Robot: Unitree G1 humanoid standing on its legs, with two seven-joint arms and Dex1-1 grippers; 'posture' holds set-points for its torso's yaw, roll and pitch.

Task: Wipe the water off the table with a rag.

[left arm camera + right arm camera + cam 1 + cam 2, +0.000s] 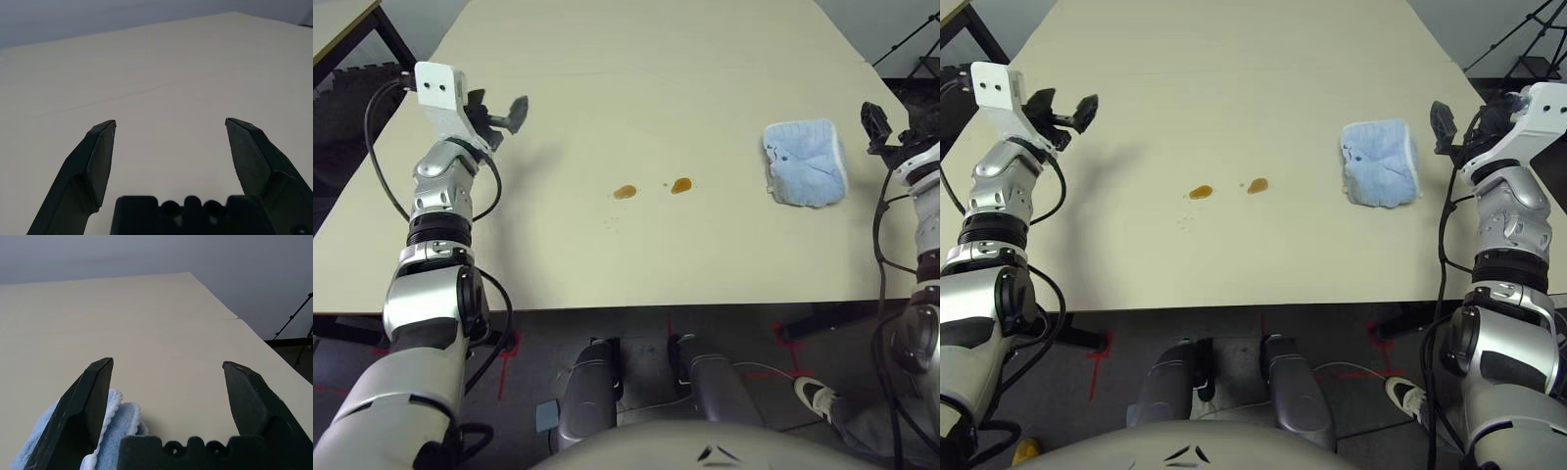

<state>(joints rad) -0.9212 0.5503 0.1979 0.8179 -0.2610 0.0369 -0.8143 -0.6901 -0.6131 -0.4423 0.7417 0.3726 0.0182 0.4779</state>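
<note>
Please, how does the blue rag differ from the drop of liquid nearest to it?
The rag is light blue, while the drop is amber-brown. The rag is much larger; the drop is small. The rag is thick, folded cloth, whereas the drop lies flat. Both rest on the table.

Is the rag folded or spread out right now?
Folded: the right wrist view shows stacked, white-edged layers on the rag, and from above it makes a compact pad on the table.

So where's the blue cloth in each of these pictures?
Left eye: blue terry rag, right of the amber drops.
Right eye: right of centre, beside the right gripper.
Left wrist: not in it.
Right wrist: bottom left.
Shared landmark: the pale tabletop.
</note>
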